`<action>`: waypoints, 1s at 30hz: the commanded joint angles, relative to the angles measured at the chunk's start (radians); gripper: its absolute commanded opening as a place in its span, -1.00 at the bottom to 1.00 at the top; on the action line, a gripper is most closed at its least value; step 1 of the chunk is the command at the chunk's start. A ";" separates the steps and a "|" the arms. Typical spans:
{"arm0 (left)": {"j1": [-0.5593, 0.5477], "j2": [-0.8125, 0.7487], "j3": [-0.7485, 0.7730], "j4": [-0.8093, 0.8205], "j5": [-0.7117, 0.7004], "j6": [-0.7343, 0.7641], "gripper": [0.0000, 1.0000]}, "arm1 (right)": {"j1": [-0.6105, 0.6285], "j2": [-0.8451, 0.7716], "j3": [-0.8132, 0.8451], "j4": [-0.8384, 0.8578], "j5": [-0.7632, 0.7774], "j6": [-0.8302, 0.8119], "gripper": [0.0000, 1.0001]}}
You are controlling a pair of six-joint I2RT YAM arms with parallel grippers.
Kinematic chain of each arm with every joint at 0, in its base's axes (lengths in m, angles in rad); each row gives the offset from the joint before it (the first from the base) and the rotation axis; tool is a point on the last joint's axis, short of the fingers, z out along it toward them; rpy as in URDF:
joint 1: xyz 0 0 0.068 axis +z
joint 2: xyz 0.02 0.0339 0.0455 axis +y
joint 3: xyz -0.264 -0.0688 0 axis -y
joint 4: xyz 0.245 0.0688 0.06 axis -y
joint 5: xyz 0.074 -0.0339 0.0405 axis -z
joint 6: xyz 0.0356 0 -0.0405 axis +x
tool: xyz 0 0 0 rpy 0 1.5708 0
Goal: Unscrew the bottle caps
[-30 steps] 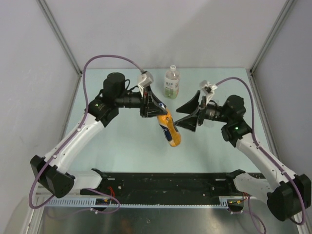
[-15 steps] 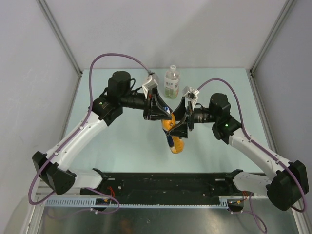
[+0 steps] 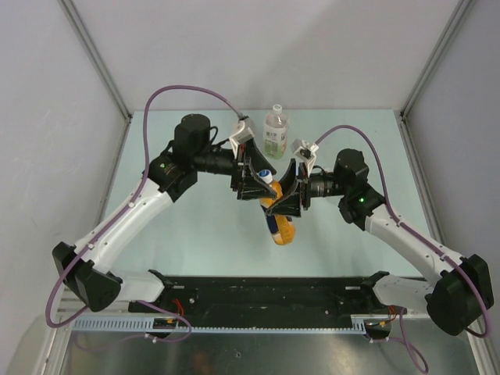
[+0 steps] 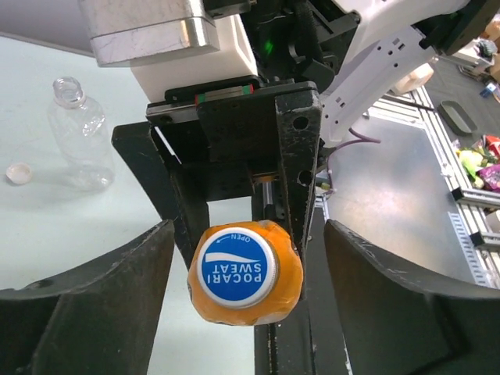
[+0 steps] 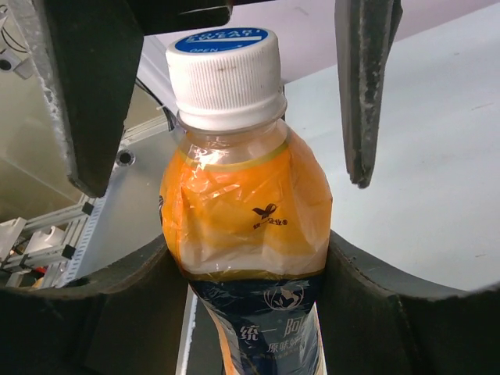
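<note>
Pale green worktop [image 3: 195, 226], walled on three sides. Left arm [image 3: 133, 211] and right arm [image 3: 406, 238] reach inward and meet at mid-worktop. Orange bottle [image 5: 246, 226], label printed dark on its lower half, hangs roughly upright between them, neck pointing up. Clear bottle [image 4: 78, 137] stands upright near the far edge, neck open, well apart from both arms. Right pincer [image 5: 250, 241]: closed on the orange bottle's body, one finger pressed to each side just below the shoulder. Left pincer [image 4: 248, 226]: wide, its fingers flank the neck end with a plain gap on either side and touch nothing. Blue-topped cap [image 4: 238, 267], white ribbed skirt, sits on the orange bottle's neck between the left fingers. Whitish cap [image 4: 16, 173] lies loose on the worktop just beside the clear bottle.
</note>
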 commanded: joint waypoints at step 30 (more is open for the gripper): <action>0.079 -0.084 -0.267 0.158 -0.248 -0.236 0.99 | -0.276 -0.074 -0.020 0.121 0.446 0.513 0.11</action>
